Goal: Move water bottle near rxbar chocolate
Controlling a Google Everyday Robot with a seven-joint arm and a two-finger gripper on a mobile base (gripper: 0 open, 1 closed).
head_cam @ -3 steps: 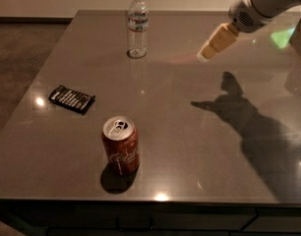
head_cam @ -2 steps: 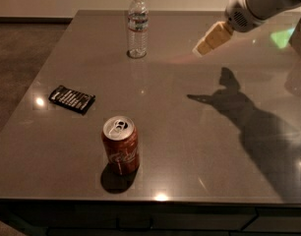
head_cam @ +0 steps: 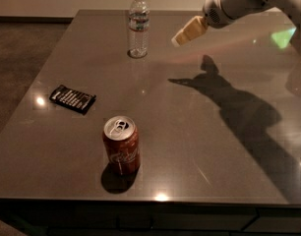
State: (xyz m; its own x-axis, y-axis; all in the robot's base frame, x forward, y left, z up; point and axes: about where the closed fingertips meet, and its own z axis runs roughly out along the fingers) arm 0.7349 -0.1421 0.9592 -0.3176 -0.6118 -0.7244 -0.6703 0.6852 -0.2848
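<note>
The gripper (head_cam: 180,38), in the upper right, has drifted left toward the water bottle (head_cam: 138,26) standing at top centre, not touching it; it is fully open. The black snack bar (head_cam: 73,99) lies mid-left, well apart from the bottle, so grasping likely comes next.

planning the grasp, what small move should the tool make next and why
Probably ease the tool toward the water bottle: it hangs above the table beside the upright bottle, not touching it, while the rxbar chocolate lies well away.
</note>
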